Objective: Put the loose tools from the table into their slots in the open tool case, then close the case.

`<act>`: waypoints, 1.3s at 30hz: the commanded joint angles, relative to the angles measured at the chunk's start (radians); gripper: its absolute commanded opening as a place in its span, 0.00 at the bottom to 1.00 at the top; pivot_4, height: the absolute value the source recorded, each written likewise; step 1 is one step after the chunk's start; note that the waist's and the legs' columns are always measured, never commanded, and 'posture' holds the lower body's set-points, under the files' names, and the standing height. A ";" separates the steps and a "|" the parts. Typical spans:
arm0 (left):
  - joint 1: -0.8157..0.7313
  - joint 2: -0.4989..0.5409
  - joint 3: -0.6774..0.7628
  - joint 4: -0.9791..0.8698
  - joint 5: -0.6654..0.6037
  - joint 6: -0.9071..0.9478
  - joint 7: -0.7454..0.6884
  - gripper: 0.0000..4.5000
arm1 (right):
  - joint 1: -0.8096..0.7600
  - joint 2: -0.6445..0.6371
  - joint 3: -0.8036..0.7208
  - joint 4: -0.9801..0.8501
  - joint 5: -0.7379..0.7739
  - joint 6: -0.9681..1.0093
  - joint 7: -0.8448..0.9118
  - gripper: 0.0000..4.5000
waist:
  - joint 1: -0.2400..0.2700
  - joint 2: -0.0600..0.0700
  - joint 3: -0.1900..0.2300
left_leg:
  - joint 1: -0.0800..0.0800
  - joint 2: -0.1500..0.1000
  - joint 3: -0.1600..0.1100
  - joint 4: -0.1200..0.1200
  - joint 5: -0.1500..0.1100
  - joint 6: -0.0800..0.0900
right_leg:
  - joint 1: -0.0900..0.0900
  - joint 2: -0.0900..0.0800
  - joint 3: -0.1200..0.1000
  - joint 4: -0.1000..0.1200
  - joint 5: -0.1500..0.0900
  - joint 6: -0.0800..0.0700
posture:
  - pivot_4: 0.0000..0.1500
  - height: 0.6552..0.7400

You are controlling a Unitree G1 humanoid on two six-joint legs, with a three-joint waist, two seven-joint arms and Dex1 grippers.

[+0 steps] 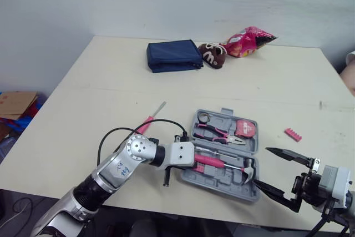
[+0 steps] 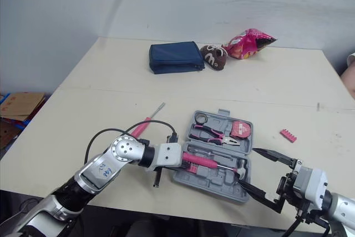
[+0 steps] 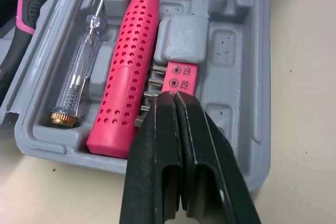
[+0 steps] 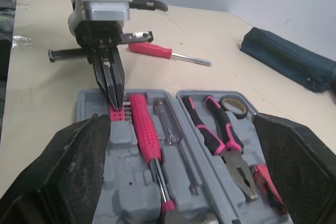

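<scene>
LOOSE TOOLS AWAIT THEIR SLOTS: The left end effector (image 3: 174,97), its two black fingers pressed together, rests its tips on a pink bit holder (image 3: 181,76). The holder sits in the near half of the open tool case (image 1: 222,186), just beside a pink perforated-handled hammer (image 3: 126,77) and a clear-handled tester screwdriver (image 3: 79,77). The right end effector (image 1: 259,165) hangs at the case's other end, fingers spread wide and holding nothing. Two tools lie loose on the surface (image 1: 83,137). A pink screwdriver (image 1: 151,120) lies beyond the left end effector, apart from the case, and a small pink bit strip (image 1: 292,134) lies just beyond the right end effector. Both look light and rigid. The screwdriver's round handle and thin shank will likely roll, so a pinch across the middle of the handle seems soundest. The bit strip is low and short and is probably best taken across its narrow sides. The hard plastic case appears light enough to slide when pushed, so closing it may need one end effector to steady it
</scene>
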State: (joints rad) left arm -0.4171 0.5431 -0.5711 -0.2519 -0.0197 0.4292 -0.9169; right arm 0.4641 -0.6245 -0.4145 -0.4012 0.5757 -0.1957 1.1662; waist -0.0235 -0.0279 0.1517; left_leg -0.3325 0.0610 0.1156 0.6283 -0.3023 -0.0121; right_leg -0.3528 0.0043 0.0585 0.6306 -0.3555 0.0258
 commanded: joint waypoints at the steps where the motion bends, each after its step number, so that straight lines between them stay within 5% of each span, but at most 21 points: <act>1: 0.089 0.034 -0.060 0.223 0.072 0.031 0.004 0.00 | -0.004 -0.015 -0.012 -0.028 0.002 -0.003 -0.009 1.00 | -0.002 -0.001 -0.002 | 0.000 0.000 0.000 -0.001 0.000 0.001 | 0.002 0.000 0.000 -0.004 0.002 0.001 | 1.00 1.00; 7: 0.087 -0.024 0.010 0.217 0.008 -0.104 0.002 0.00 | -0.010 -0.015 -0.017 -0.013 -0.004 -0.014 -0.007 1.00 | -0.004 0.000 -0.011 | 0.000 0.000 0.002 -0.006 0.001 0.001 | 0.004 -0.003 -0.001 -0.011 0.004 0.001 | 1.00 1.00; 10: 0.107 -0.081 0.190 0.128 -0.203 -0.210 -0.057 0.00 | -0.007 -0.019 -0.045 -0.010 0.008 -0.016 -0.009 1.00 | -0.003 0.005 -0.008 | -0.005 0.000 0.006 -0.009 0.001 0.002 | -0.003 -0.005 -0.002 -0.011 0.003 0.001 | 1.00 1.00; 16: 0.162 0.007 0.387 0.047 -0.385 -0.299 -0.211 0.00 | 0.018 -0.038 -0.130 0.004 0.035 0.004 -0.014 1.00 | -0.005 0.003 0.003 | -0.024 0.000 0.006 -0.007 0.005 0.001 | -0.035 -0.005 -0.008 0.005 0.009 0.014 | 1.00 1.00; 19: 0.184 0.039 0.514 0.018 -0.467 -0.223 -0.156 0.00 | 0.033 -0.046 -0.198 0.042 0.052 0.012 -0.017 1.00 | -0.004 0.006 0.005 | -0.028 0.000 0.006 -0.007 0.006 -0.006 | -0.040 -0.004 -0.008 0.008 0.003 0.015 | 1.00 1.00; 22: 0.254 0.102 0.658 0.056 -0.473 -0.221 -0.122 0.18 | 0.054 -0.053 -0.290 0.134 0.062 0.009 -0.007 1.00 | -0.005 0.004 0.007 | -0.028 0.000 0.006 -0.007 0.001 -0.003 | -0.039 -0.003 -0.007 0.007 0.002 0.016 | 1.00 1.00; 30: 0.325 0.232 0.950 0.532 -0.373 -0.476 -0.069 0.99 | 0.090 0.012 -0.455 0.441 -0.001 -0.120 -0.047 1.00 | -0.008 -0.002 0.014 | -0.025 0.000 0.006 -0.008 -0.002 0.000 | -0.039 -0.004 -0.007 0.007 0.002 0.015 | 1.00 1.00; 39: 0.249 0.331 1.057 0.918 -0.379 -0.562 -0.091 1.00 | 0.123 0.103 -0.537 0.527 -0.235 -0.088 -0.516 1.00 | -0.012 -0.001 0.014 | -0.025 0.000 0.007 -0.009 -0.005 -0.004 | -0.041 -0.007 -0.008 0.011 -0.001 0.010 | 1.00 1.00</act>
State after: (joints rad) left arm -0.1619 0.8586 0.4630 0.6405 -0.3942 -0.1058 -0.9915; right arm 0.5704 -0.5288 -0.9170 0.1532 0.3606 -0.3013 0.7118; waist -0.0357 -0.0286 0.1657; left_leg -0.3565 0.0609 0.1228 0.6188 -0.3078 -0.0177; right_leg -0.3935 -0.0029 0.0504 0.6417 -0.3564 0.0354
